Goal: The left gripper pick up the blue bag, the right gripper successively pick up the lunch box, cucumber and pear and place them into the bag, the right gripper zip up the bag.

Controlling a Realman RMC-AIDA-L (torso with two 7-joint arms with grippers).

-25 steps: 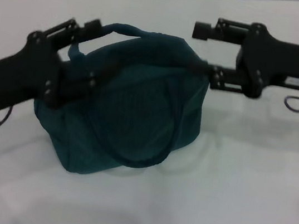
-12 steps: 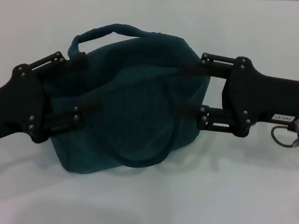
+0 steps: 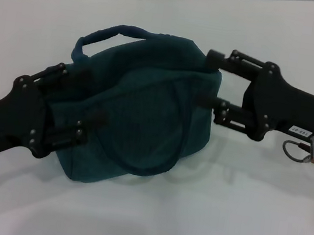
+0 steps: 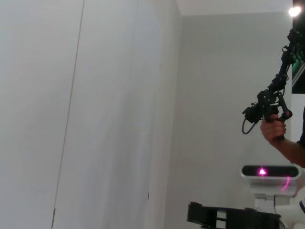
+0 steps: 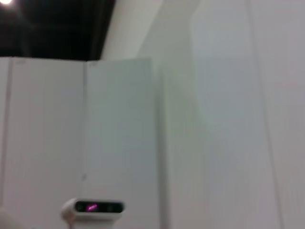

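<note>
Behind both hands' fingertips: blue bag (image 3: 139, 115)

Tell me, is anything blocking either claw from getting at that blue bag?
Nothing visible. The left claw and the right claw both hover above the blue bag at opposite ends, fingers clear of the fabric, on the white table.

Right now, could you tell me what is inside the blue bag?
Nothing can be seen inside: the blue bag looks closed, its cloth covering any contents. The left gripper and right gripper flank it.
</note>
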